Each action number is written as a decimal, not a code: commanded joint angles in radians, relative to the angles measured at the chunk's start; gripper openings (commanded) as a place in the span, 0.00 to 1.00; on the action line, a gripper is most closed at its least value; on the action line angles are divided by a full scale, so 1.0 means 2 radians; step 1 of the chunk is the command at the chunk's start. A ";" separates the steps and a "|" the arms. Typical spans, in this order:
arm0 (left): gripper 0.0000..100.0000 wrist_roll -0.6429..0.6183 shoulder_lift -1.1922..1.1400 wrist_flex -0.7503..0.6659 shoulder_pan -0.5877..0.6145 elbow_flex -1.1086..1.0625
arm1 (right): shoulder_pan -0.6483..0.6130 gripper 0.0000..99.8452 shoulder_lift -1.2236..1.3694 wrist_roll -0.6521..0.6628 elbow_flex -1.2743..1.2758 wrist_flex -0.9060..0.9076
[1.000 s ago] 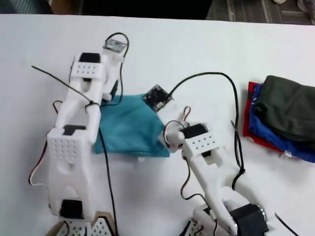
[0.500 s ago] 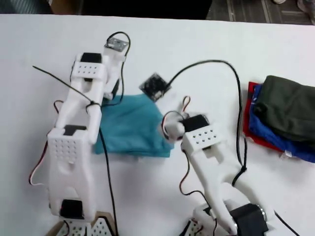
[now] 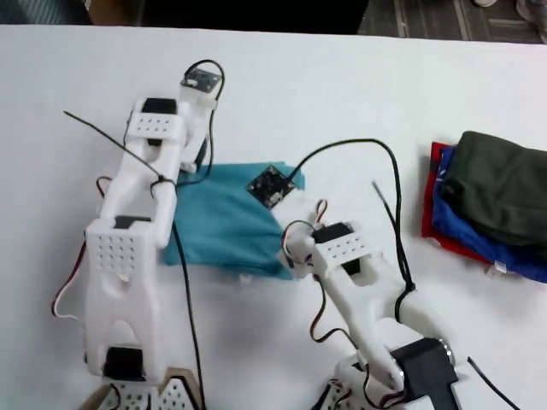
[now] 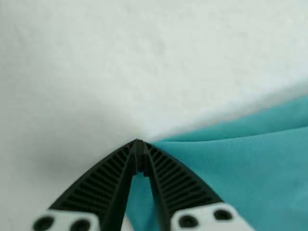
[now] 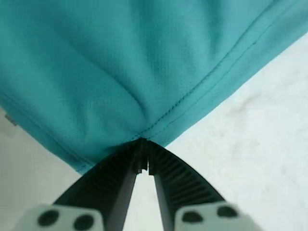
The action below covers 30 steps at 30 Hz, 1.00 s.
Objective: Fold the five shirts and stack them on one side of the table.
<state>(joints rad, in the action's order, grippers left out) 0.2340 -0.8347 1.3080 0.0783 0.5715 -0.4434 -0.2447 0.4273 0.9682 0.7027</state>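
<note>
A teal shirt [image 3: 226, 218] lies partly folded in the middle of the table between my two arms. At its far left corner my left gripper [image 4: 140, 155] is shut on the teal cloth [image 4: 231, 159], with bare table beyond the tips. My right gripper [image 5: 143, 150] is shut on the hem of the teal shirt [image 5: 120, 72] along its near right edge. On the right side of the table stands a stack of folded shirts: dark green [image 3: 504, 184] on top, blue [image 3: 466, 222] below it, and red [image 3: 434, 201] at the bottom.
Black cables [image 3: 376, 154] loop over the table between the right arm [image 3: 355, 282] and the stack. The left arm [image 3: 128, 248] spans the table's left part. The table's far edge [image 3: 273, 30] borders dark floor.
The right arm swung away from me and then back toward me, dragging the shirt's right edge; the teal cloth now spreads farther to the right. The left arm stayed nearly still.
</note>
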 commanded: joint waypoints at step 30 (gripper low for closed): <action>0.03 0.008 0.111 0.240 0.052 0.295 | 0.003 0.35 0.007 -0.119 -0.295 0.195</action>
<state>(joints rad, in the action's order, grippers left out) 0.2447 -0.7027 1.7683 0.1274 1.1178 -0.4434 -0.2325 0.3092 0.4496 1.0863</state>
